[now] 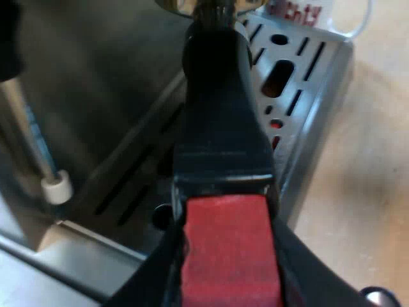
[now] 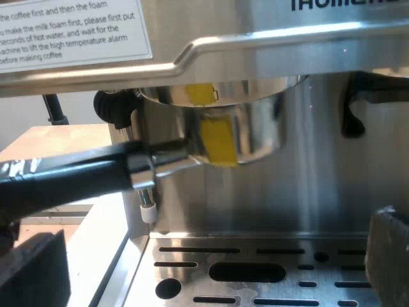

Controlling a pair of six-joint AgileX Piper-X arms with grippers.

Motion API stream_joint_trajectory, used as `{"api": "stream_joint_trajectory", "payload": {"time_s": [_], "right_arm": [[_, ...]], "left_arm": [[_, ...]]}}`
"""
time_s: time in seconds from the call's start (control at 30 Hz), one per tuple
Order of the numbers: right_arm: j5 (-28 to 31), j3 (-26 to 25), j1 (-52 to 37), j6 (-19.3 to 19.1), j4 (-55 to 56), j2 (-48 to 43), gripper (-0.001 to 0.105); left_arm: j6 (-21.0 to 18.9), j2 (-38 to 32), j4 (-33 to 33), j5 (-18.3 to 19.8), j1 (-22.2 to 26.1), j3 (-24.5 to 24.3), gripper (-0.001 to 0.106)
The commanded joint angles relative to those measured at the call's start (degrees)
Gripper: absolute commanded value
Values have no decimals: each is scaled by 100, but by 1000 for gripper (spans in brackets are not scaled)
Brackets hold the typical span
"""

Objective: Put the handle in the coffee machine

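Note:
The holder's dark handle (image 1: 220, 109) runs from its red end (image 1: 231, 249) up toward the machine's front. My left gripper (image 1: 230, 281) is shut on the handle, with a black finger (image 1: 144, 281) on each side of the red end. In the right wrist view the metal holder (image 2: 223, 131), marked with yellow tape, sits up against the round head under the espresso machine (image 2: 268, 57). Its handle (image 2: 77, 179) sticks out sideways. My right gripper (image 2: 211, 246) is open over the drip tray, facing the machine, with nothing between its fingers (image 2: 32, 272).
The slotted metal drip tray (image 2: 255, 272) lies below the holder. A steam wand with a white tip (image 2: 147, 213) hangs close beside the handle. A mug with red lettering (image 1: 300, 13) stands at the tray's far end. A white instruction label (image 2: 70, 29) is on the machine's front.

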Motion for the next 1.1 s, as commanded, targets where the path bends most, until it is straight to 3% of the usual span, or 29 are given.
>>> {"api": "stream_joint_trajectory", "payload": {"time_s": [0.03,0.5,0.67,1.0,1.1], "right_arm": [[35,-8,-26,-73,-43,1,95],[35,-8,-26,-73,-43,1,95],[35,-8,-26,-73,-43,1,95],[35,-8,-26,-73,-43,1,95],[35,-8,-81,-73,-32,1,88]], "left_arm": [[30,-77,-75,342,-81,-73,0],[30,-232,-100,328,-55,-308,0],[-61,-275,-71,691,-55,-398,0],[4,-274,-53,709,-55,-398,0],[4,-274,-53,709,-55,-398,0]]}}
